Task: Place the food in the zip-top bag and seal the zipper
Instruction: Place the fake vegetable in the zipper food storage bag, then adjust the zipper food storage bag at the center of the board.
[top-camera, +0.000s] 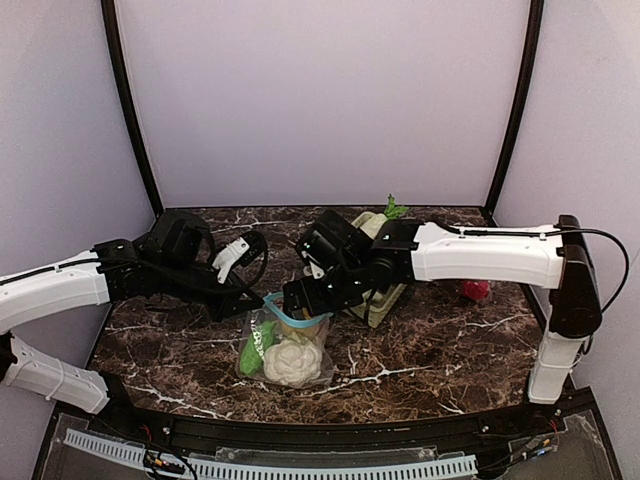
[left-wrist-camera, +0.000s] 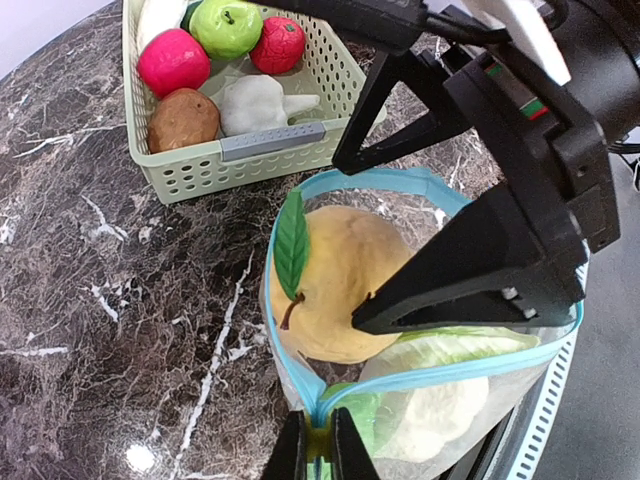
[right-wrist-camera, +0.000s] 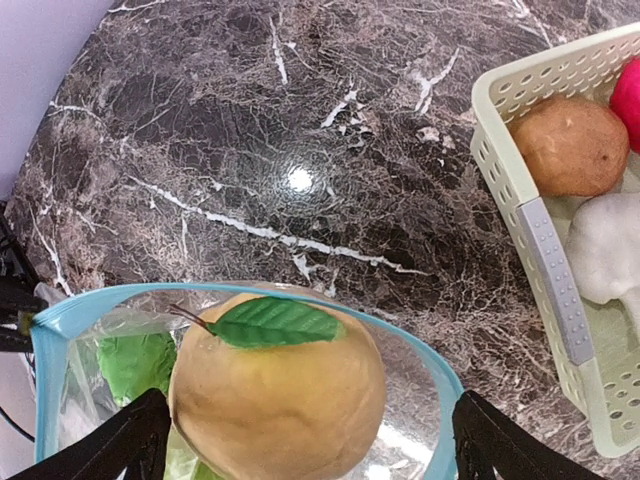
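Dark marble table (top-camera: 420, 350) with white veining, plain lilac walls (top-camera: 320, 100) behind.

Zip-top bag (left-wrist-camera: 470, 368): lies near the front middle of the table, mouth open, blue zipper rim spread into a loop. Contents:
- yellow fruit (left-wrist-camera: 350, 280) with a green leaf, sitting just inside the mouth
- white cauliflower (top-camera: 292, 363), deeper in
- green piece (top-camera: 255, 350) beside the cauliflower; kind not clear

Left gripper (left-wrist-camera: 320, 450): fingers closed, pinching one corner of the bag's rim and holding it up.

Right gripper (right-wrist-camera: 310, 420): fingers spread wide, one on each side of the yellow fruit at the bag mouth. One finger is clear of the fruit, the other just beside it. No grip.

Pale green lattice basket (left-wrist-camera: 200, 170): just beyond the bag, partly under the right arm. Holds:
- pink-red fruit (left-wrist-camera: 173, 60)
- green apple (left-wrist-camera: 227, 25)
- red fruit (left-wrist-camera: 278, 45)
- brown potato (left-wrist-camera: 184, 120)
- white piece (left-wrist-camera: 260, 103)

Small red piece (top-camera: 476, 290): loose on the table, right of the basket.
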